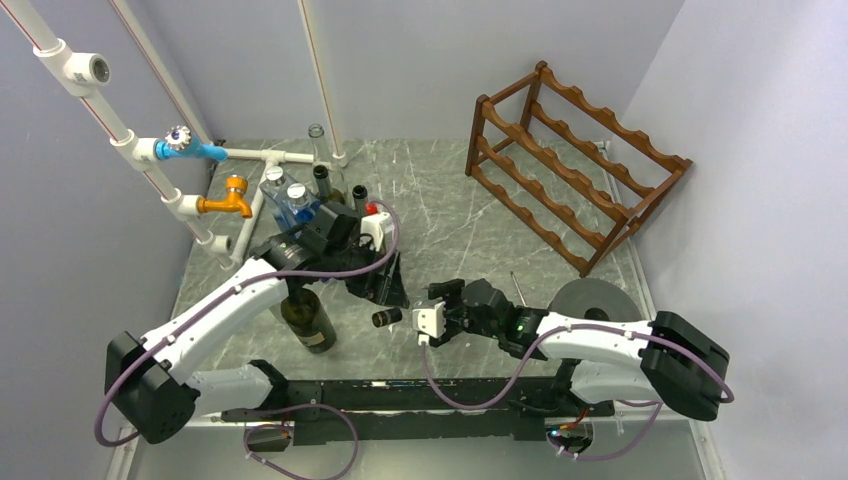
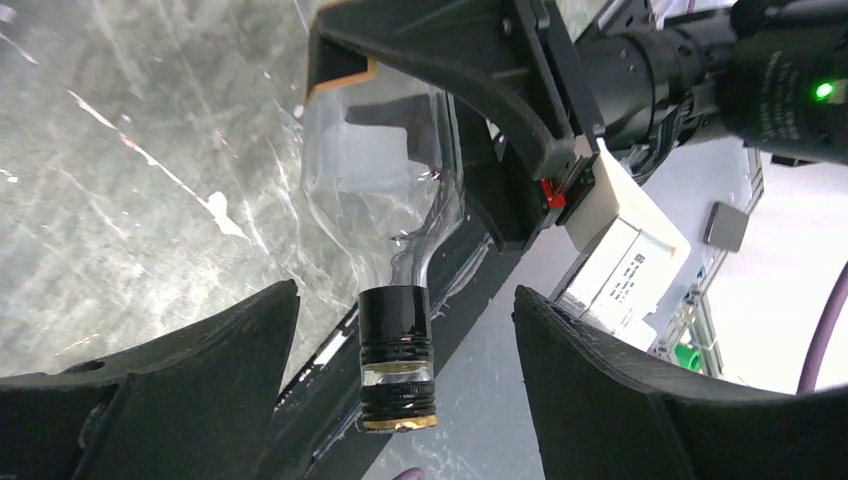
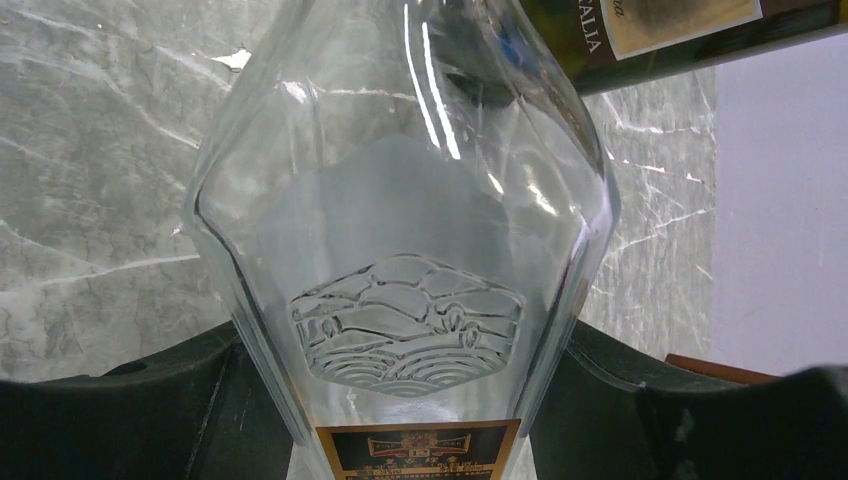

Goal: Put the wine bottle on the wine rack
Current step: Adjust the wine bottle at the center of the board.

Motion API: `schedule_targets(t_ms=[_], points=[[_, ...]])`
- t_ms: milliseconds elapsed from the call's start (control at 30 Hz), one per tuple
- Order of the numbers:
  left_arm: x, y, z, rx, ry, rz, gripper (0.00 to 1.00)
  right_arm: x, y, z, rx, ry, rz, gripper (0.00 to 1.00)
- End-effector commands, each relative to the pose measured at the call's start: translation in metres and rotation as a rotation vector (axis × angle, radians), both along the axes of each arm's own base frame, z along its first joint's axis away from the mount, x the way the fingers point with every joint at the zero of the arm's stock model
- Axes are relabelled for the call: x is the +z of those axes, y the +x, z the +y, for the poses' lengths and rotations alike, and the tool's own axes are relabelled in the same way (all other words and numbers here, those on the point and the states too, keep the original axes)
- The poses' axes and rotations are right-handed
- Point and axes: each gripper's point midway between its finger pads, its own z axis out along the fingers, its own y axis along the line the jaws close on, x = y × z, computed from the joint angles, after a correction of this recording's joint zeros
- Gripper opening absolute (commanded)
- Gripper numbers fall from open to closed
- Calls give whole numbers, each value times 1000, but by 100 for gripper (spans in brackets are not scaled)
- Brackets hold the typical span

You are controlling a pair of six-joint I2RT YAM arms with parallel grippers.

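Clearly the job is only partway done. The wine rack (image 1: 575,165) holds no bottle in any cradle. The wine bottle (image 1: 386,318), clear glass with a dark cap, is held in the air well apart from the rack, to its near-left. The right gripper (image 1: 425,320) clamps the glass body. The left gripper (image 1: 388,288) stands wide, its fingers either side of the cap without touching. What remains, I judge, is the carry across the bench (image 1: 470,220) to the rack and the laying-in. Only the overhead view shows the whole rack. Only the left wrist view shows the gap around the cap.
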Motion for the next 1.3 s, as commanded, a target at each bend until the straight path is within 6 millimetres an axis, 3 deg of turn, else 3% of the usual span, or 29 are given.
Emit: schedule_targets(t_ms=[0,267,333,467,500,533,600,633,667,700,867,1033,1200,1267], points=[[-14,-12,-7,-71,28,10,82,51,6,16,25,147,-118,0],[-37,-36,-18,-159,51,63,66,50,5,15,12,140,-132,0],[-38,-38,-20,-161,37,64,54,50,5,14,5,137,-135,0],[-41,-34,-24,-148,41,46,20,48,10,12,-25,132,-139,0],[-41,-32,-25,-142,45,41,6,46,11,12,-35,126,-133,0],[-41,-29,-25,-130,51,34,0,45,12,11,-48,125,-125,8],[-41,-22,-28,-104,50,6,0,38,15,10,-79,118,-111,37],[-40,-18,-28,-84,48,-10,0,36,16,9,-97,120,-109,59],[-38,-14,-29,-60,45,-28,0,33,16,8,-106,114,-104,89],[-36,-9,-29,-39,39,-48,0,30,14,7,-110,103,-94,98],[-23,19,-29,83,33,-155,0,30,9,1,-168,118,-27,100],[-16,41,-30,163,42,-226,0,48,5,-7,-279,239,94,100],[-13,63,-31,231,50,-288,0,58,-14,-13,-332,349,274,100],[-11,70,-35,239,48,-302,0,66,-11,-20,-421,417,317,100]])
